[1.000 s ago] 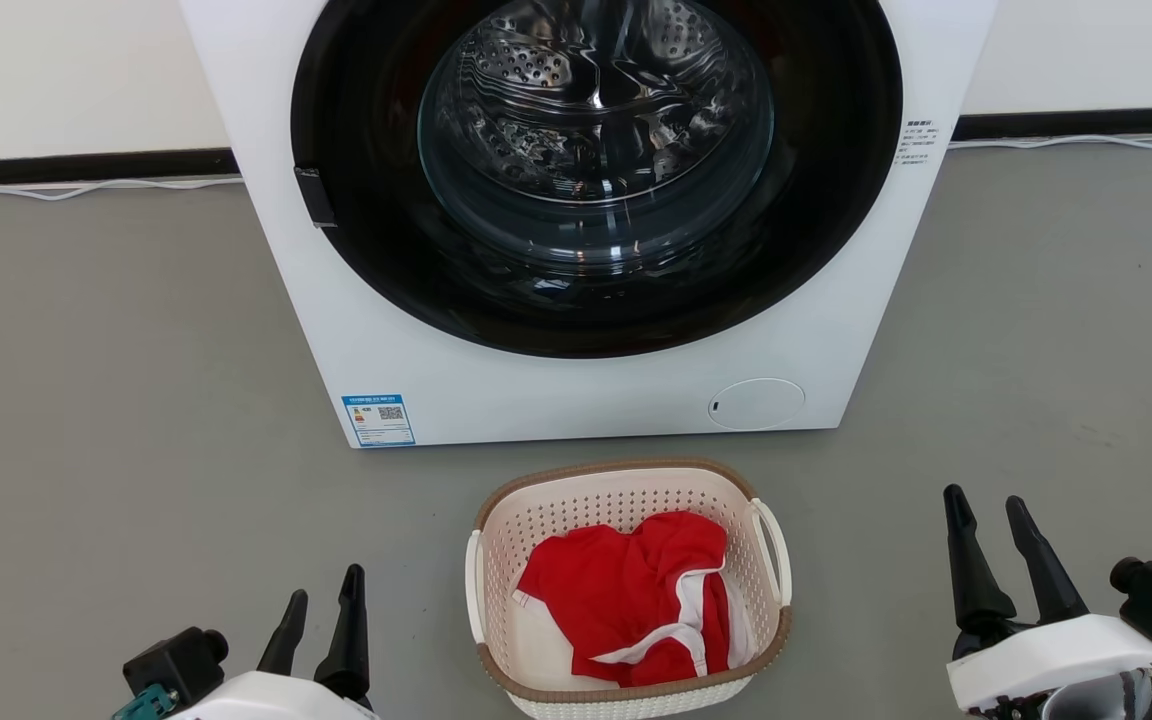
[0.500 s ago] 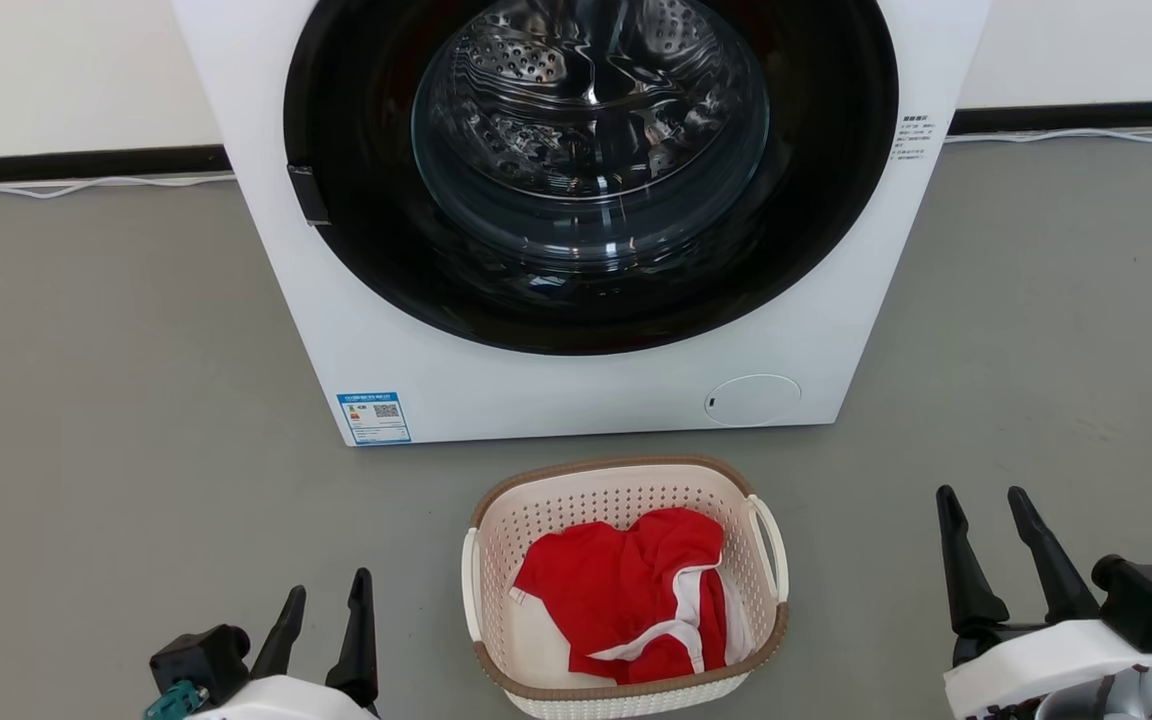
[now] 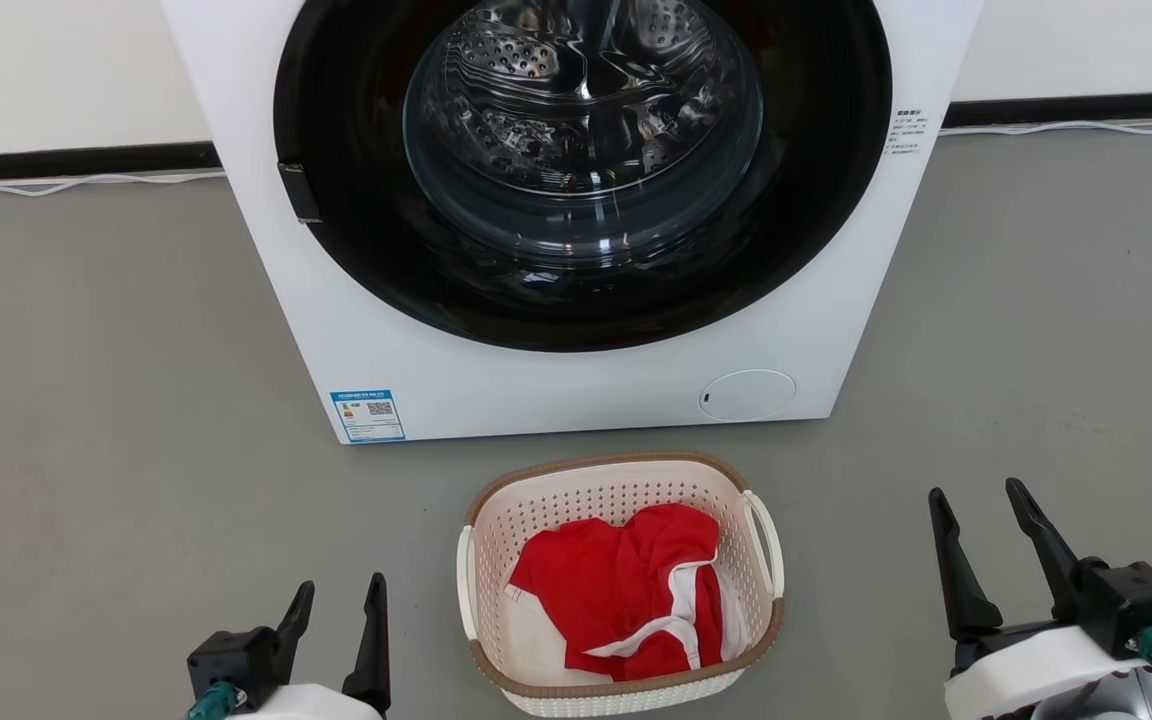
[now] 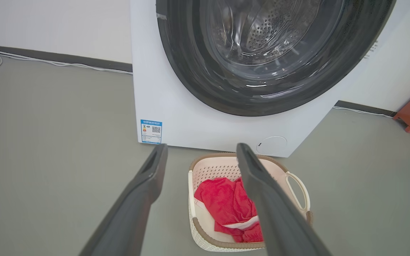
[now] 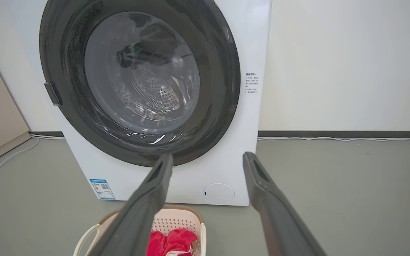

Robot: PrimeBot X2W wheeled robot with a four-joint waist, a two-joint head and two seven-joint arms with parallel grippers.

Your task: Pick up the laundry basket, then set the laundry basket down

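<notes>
Laundry basket [image 3: 622,462] sits between the grippers, touching neither. Left gripper [image 3: 341,582] near its left side, right gripper [image 3: 974,488] farther off; both spread wide, empty.

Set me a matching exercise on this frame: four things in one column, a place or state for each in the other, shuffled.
Things
1. laundry basket
2. red garment
3. washer
4. left gripper

Place or state
A. open, empty, to the basket's left
B. white, standing behind the basket
C. on the floor, in front of the washer
D. lying inside the basket

Pairs: 1-C, 2-D, 3-B, 4-A
</notes>
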